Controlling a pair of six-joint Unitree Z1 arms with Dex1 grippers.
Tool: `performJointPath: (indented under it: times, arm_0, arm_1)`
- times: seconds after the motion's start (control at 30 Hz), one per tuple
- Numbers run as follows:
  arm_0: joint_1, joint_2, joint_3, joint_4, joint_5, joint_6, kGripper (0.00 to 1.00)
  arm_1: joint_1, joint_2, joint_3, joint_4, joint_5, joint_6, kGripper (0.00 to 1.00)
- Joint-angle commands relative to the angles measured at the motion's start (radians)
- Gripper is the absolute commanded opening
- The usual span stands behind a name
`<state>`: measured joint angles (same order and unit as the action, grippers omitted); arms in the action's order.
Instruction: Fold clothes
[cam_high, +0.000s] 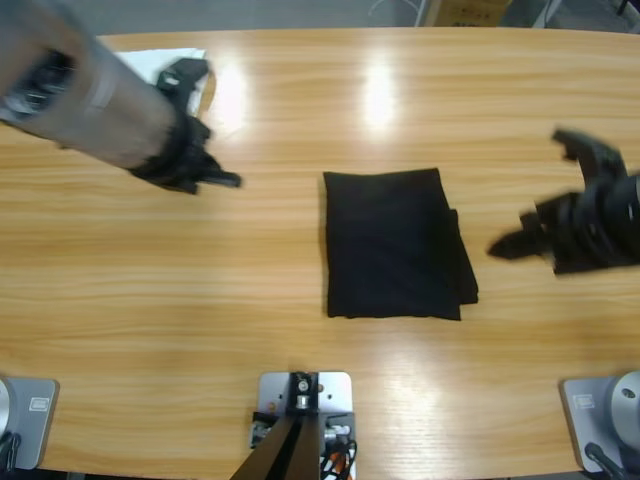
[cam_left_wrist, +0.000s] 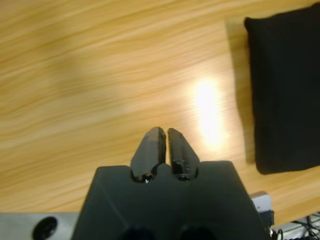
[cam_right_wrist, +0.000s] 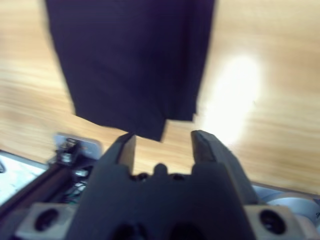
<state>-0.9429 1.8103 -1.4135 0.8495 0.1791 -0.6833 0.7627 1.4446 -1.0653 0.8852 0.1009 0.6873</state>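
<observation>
The folded black polo shirt (cam_high: 395, 243) hides its collar and buttons, and the far-left white folded garment (cam_high: 160, 62) lies partly behind an arm.

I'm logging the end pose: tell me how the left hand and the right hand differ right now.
The left hand has its jaws pressed together, while the right hand has its jaws spread apart. The left hand hangs over bare wooden table, with the folded black polo shirt off to one side of its view; the right hand points straight at the shirt's stepped edge. Both hold nothing and neither touches the shirt.
</observation>
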Motion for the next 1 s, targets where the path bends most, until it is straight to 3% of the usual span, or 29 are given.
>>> performJointPath:
  times: [0.03,0.13,0.43,0.57,0.77,1.0]
  arm_0:
    - [0.142,-0.254,0.181,0.01,-0.018,0.092,0.996]
    - [0.168,-0.319,0.237,0.01,-0.018,0.118,0.996]
    - [0.201,-0.41,0.342,0.01,-0.024,0.137,0.996]
    - [0.205,-0.434,0.374,0.008,-0.024,0.134,0.996]
    - [0.205,-0.43,0.377,-0.001,-0.024,0.128,0.996]
    - [0.205,-0.422,0.396,-0.013,-0.026,0.13,0.996]
  arm_1:
    - [0.036,0.376,-0.306,0.146,-0.017,0.136,1.0]
    - [0.04,0.449,-0.306,0.106,-0.019,0.209,1.0]
    - [0.079,0.607,-0.301,0.008,-0.004,0.239,1.0]
    - [0.079,0.609,-0.266,-0.047,-0.013,0.237,1.0]
    - [0.013,0.582,-0.046,-0.19,-0.06,0.234,1.0]
    - [-0.073,0.491,0.071,-0.229,-0.092,0.228,1.0]
